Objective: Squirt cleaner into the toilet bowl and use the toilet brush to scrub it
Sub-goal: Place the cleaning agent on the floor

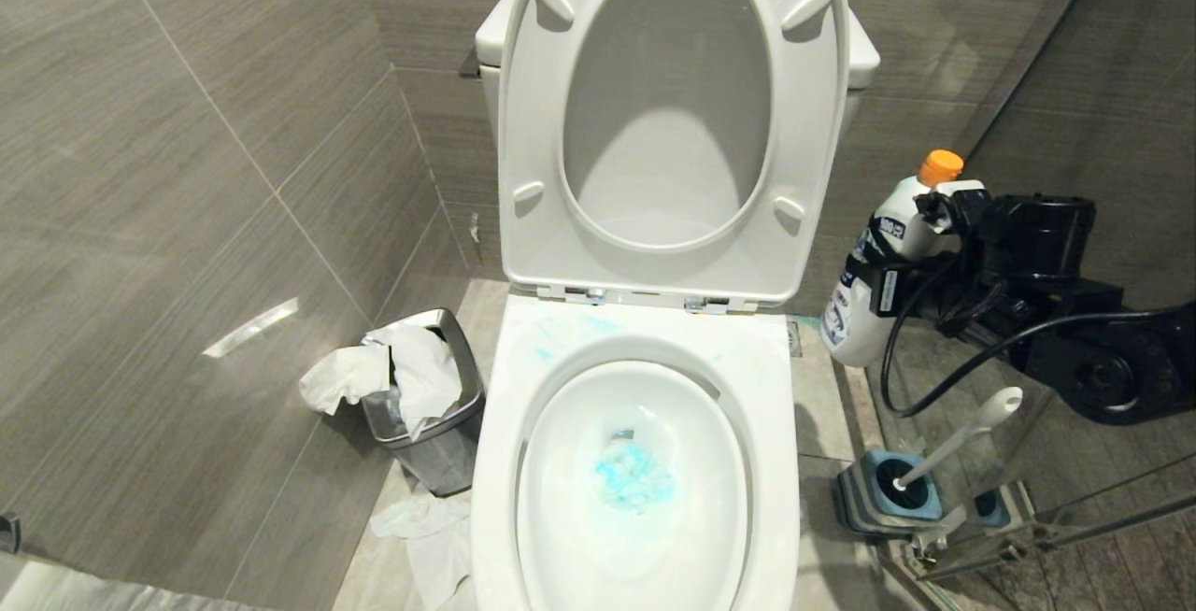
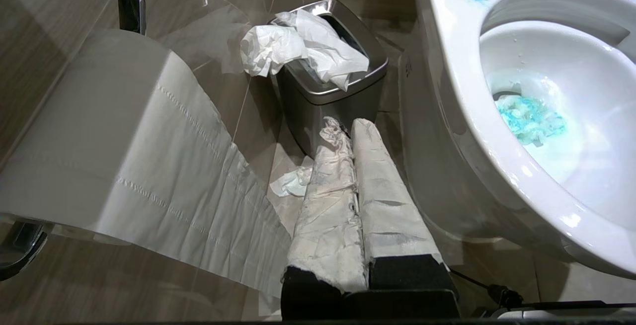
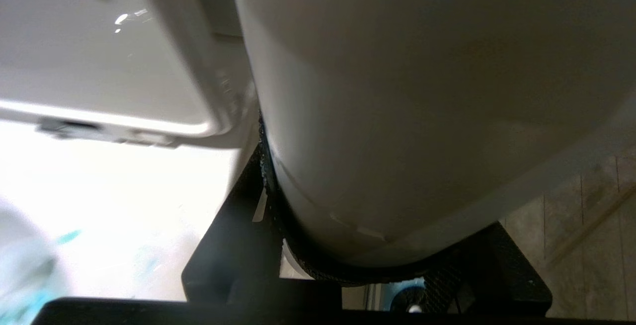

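A: Starting at the left, what's there?

B: In the left wrist view, a toilet paper roll (image 2: 89, 131) with a sheet trailing down. The head view misses it. Past it, a steel bin (image 1: 439, 424) stuffed with tissue, and more tissue on the floor (image 1: 374, 546).

A: And the left gripper?

B: The left gripper (image 2: 350, 128) shows only in its own view, beside the toilet paper roll. Its paper-wrapped fingers (image 2: 328, 201) are pressed together, empty.

A: The middle?

B: The toilet bowl (image 1: 645, 349), seat and lid up. Blue cleaner (image 1: 633, 476) clouds the water; thin smears mark the far rim.

A: The right?

B: The right gripper (image 1: 888, 261) clamps a white bottle (image 1: 883, 247) with an orange cap, held in the air right of the bowl. Its wrist view is nearly filled by the bottle's body between the jaws.

A: The brush?

B: The toilet brush (image 1: 962, 438) leans in its grey-and-blue holder (image 1: 883, 494) on the floor, near right, below the bottle. Only the head view shows it clearly.
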### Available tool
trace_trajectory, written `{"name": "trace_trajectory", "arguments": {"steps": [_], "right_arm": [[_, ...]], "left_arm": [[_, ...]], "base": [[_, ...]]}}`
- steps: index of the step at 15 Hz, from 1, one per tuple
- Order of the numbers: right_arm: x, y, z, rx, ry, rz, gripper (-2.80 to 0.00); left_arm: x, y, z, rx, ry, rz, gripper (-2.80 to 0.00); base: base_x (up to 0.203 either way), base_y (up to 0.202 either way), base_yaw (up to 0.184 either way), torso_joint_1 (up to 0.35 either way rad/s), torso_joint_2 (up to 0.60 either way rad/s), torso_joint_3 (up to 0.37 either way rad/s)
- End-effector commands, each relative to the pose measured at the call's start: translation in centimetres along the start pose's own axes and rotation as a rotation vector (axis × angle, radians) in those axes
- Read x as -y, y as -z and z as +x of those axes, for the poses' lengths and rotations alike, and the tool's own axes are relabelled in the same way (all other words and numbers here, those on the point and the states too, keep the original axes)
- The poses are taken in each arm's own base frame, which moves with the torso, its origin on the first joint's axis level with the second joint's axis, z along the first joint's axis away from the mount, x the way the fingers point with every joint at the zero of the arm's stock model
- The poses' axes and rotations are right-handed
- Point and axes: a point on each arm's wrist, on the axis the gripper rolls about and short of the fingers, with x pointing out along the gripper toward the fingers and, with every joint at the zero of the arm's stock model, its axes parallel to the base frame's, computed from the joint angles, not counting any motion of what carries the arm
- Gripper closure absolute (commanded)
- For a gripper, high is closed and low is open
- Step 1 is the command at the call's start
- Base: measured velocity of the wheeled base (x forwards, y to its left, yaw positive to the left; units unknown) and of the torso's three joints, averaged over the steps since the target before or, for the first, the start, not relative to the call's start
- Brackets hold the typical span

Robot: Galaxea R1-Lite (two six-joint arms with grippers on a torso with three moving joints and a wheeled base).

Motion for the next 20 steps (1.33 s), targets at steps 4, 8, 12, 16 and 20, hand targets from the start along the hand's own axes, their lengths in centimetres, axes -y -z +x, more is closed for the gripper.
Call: {"name": "trace_trajectory", "arguments": {"steps": [4,8,12,16,20], "right_arm": [[0.2,5.0,3.8,-0.017,0.025,0.005,0.00],[0.0,6.7,5.2,0.005,0.026,0.009,0.00],[-0.1,7.6,6.1,-0.010,0.024,0.007,0.00],[0.1,7.0,6.8,0.019,0.030,0.012,0.00],[0.0,6.2,7.1,0.049,0.030,0.004,0.00]], "left_arm": [[0.0,0.0,0.0,0.000,-0.001,0.000,0.00],[0.0,0.0,0.0,-0.001,0.000,0.002,0.00],[0.0,0.0,0.0,-0.002,0.000,0.002,0.00],[0.0,0.0,0.0,-0.002,-0.001,0.002,0.00],[0.0,0.0,0.0,-0.002,-0.001,0.003,0.00]], "base": [[0.000,0.000,0.000,0.000,0.00,0.000],[0.000,0.000,0.000,0.000,0.00,0.000],[0.000,0.000,0.000,0.000,0.00,-0.053],[0.000,0.000,0.000,0.003,0.00,-0.177],[0.000,0.000,0.000,0.004,0.00,-0.193]]}}
